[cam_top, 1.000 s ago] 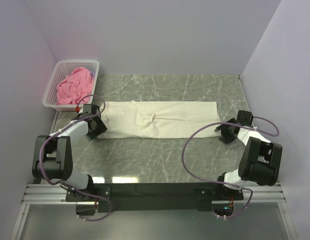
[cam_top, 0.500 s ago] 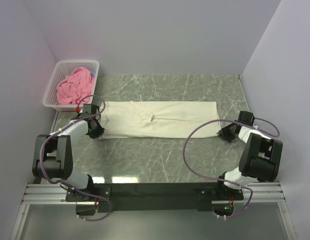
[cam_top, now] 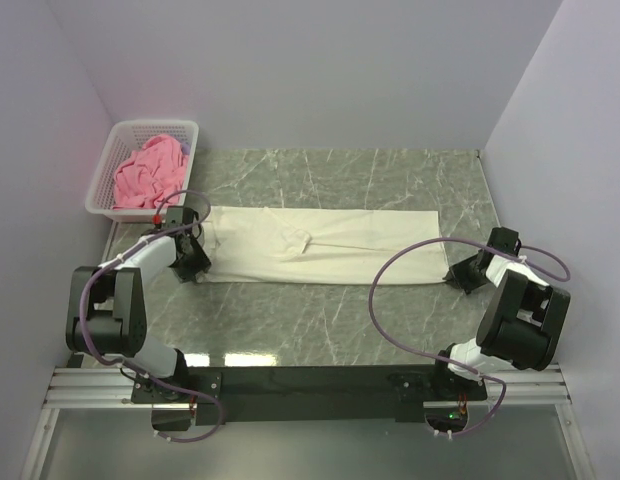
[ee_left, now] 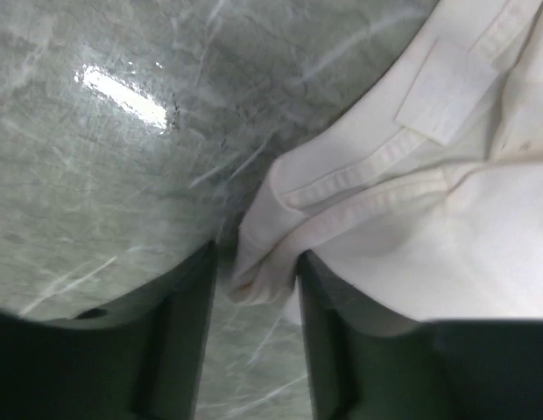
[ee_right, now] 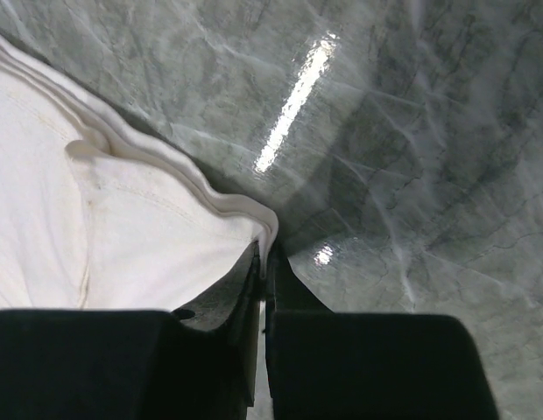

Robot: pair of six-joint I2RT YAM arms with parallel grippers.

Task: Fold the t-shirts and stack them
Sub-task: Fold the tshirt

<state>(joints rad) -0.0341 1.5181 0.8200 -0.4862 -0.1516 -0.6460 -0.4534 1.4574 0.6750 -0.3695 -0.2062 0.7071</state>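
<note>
The cream-white t-shirt (cam_top: pixel 320 245) lies on the grey marble table (cam_top: pixel 340 330), folded into a long narrow band running left to right and pulled fairly flat, with a small pucker left of its middle. At the shirt's left end, on the near corner, the left gripper (cam_top: pixel 193 265) sits low against the table. Its wrist camera shows the dark fingers (ee_left: pixel 188 306) set a modest way apart with a rolled, bunched piece of stitched hem loose between them, so it does not yet hold the shirt. A sewn label shows on the cloth just beyond. At the shirt's right end, again on the near corner, the right gripper (cam_top: pixel 454 277) has its fingers (ee_right: pixel 241 297) drawn almost together on the very tip of the layered corner (only a thin edge of cloth sits in the pinch). The pink t-shirt (cam_top: pixel 147 172) lies crumpled beyond the cream shirt's left end, inside a white lattice basket (cam_top: pixel 155 127) that stands apart from the cream shirt's far left corner.
</note>
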